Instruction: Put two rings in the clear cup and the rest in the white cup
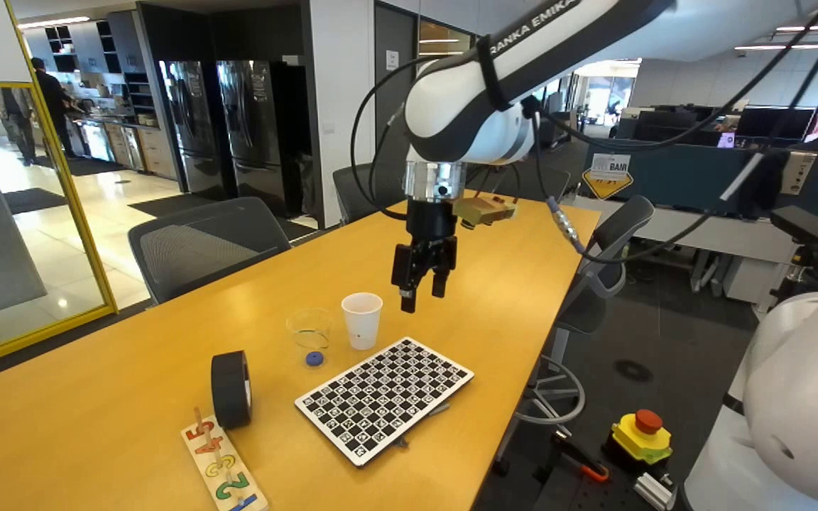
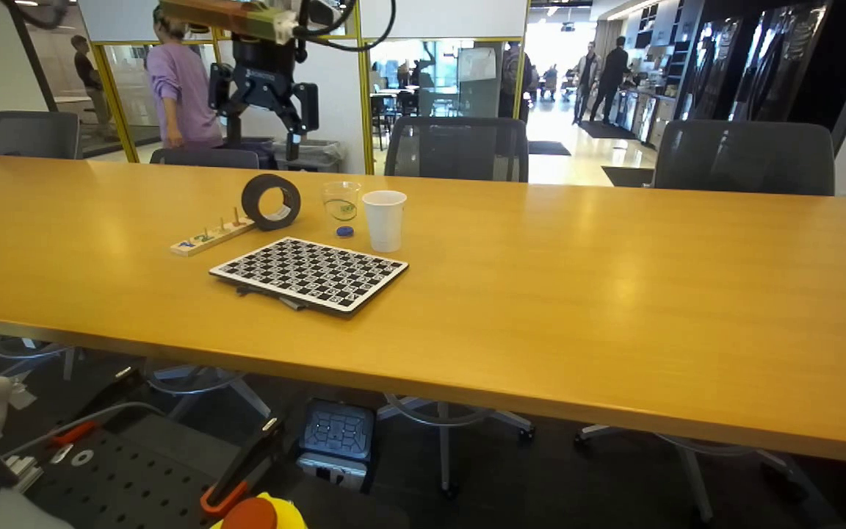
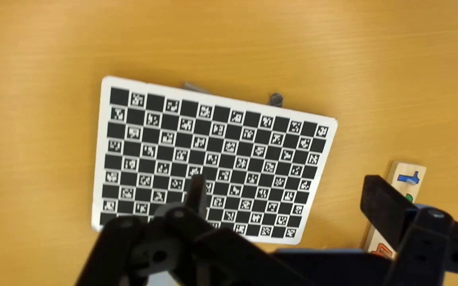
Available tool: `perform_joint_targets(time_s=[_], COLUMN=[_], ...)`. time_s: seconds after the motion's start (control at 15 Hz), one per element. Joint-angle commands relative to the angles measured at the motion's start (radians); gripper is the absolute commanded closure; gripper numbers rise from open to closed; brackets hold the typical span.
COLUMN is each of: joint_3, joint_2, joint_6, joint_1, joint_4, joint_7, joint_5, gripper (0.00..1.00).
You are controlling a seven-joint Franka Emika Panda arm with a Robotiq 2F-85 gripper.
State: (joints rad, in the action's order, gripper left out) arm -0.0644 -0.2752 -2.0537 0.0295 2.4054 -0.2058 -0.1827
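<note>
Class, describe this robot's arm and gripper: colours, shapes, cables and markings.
The arm is rounded, white and black, with a black strap and white lettering of which "RANKA EMIKA" shows. A dark cable with a silvery connector hangs from it. Below a silvery collar, the gripper is black, with two angular fingers. A yellowish block juts out beside the collar.

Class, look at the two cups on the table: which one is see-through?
The clear cup, standing between the white cup and the black roll of tape: the table shows through its wall, whereas the white cup is opaque.
</note>
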Motion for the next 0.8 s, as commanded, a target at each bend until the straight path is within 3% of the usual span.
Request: perform_joint_targets(time_s=[0.0,0.27,0.47,0.73], joint_3=[-0.003,-0.019,-0.002,0.017], joint_2=[-0.25,-0.467,-0.618,-0.763], joint_6=[0.018,0.109,0.268,0.39], joint_1=[-0.031,-0.033,-0.031,-0.02], joint_4=[0.184,0.287,0.31,0.326], joint_7=[0.179,0.301,0.277,0.251], joint_5=[0.009,0.044,0.1,0.163], gripper=[0.0,0.0,0.0,0.0])
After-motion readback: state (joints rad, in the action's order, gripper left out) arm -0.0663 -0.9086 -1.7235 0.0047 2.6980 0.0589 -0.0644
